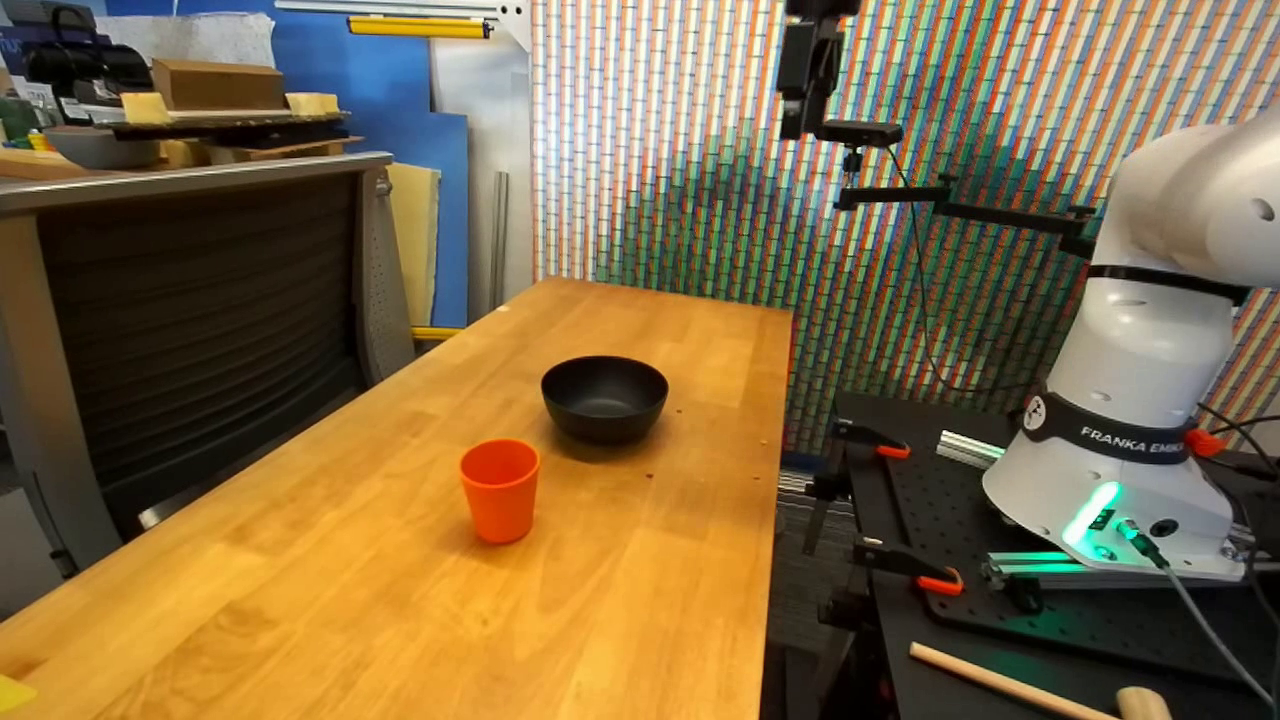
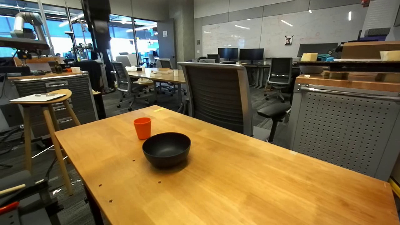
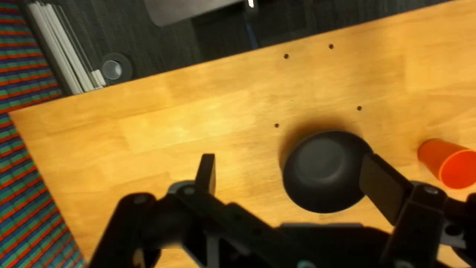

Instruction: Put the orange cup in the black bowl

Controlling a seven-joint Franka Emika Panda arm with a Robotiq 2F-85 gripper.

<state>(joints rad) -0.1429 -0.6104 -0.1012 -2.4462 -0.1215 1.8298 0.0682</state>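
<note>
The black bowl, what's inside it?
Just the bare inside of the black bowl shows. In the wrist view, the tool covers a bit of its edge.

all views down onto table

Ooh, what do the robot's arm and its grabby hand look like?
The arm is smooth, rounded and white, with a black band that says FRANKA. Below that, a green strip glows and a grey cable plugs in. The gripper is mostly black, with two fingers that have flat, boxy tips.
</note>
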